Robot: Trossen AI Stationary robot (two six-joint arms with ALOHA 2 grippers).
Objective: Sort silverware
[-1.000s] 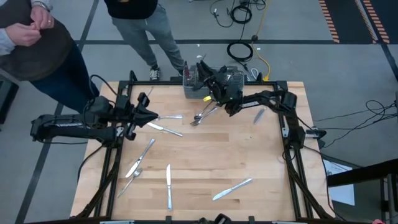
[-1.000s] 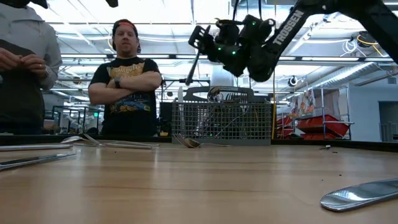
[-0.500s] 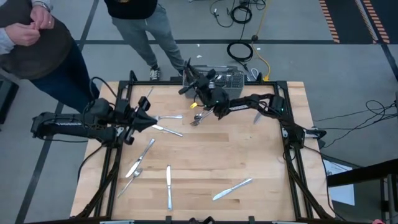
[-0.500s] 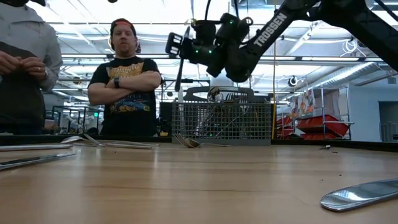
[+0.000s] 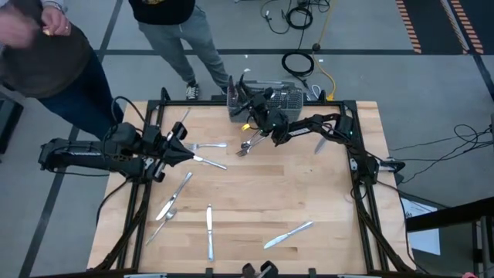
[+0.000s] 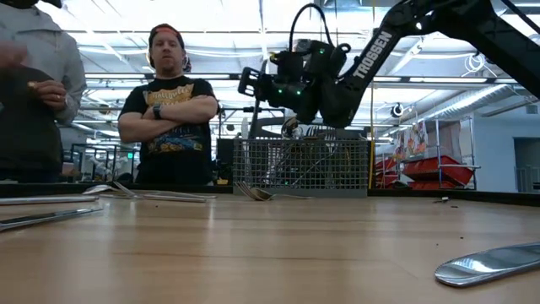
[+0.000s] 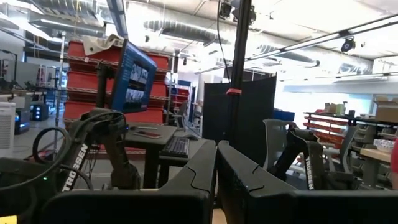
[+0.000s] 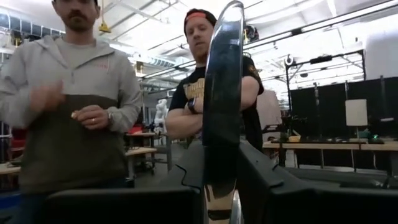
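Wooden tabletop [image 5: 262, 193] carried scattered silverware [image 5: 208, 232], with a wire-mesh basket [image 5: 266, 99] at its far edge. Right gripper [image 5: 241, 93] hung just above the basket's left end, fingers clamped on a table knife [image 8: 222, 81] standing upright. Left gripper [image 5: 185, 150], well left of the basket, hovered closed and empty beside a fork [image 5: 207, 145].

A grey wire-mesh rectangular basket [image 5: 266, 102] stands at the far edge of the pale wooden table [image 5: 255, 193]. Just before it lie a slim silver metal fork and a spoon. Left of them lies a silver fork [image 5: 208, 145], a table knife [image 5: 204, 161] beside it. Near the table's front edge, two more silver knives [image 5: 209, 231] lie well apart.
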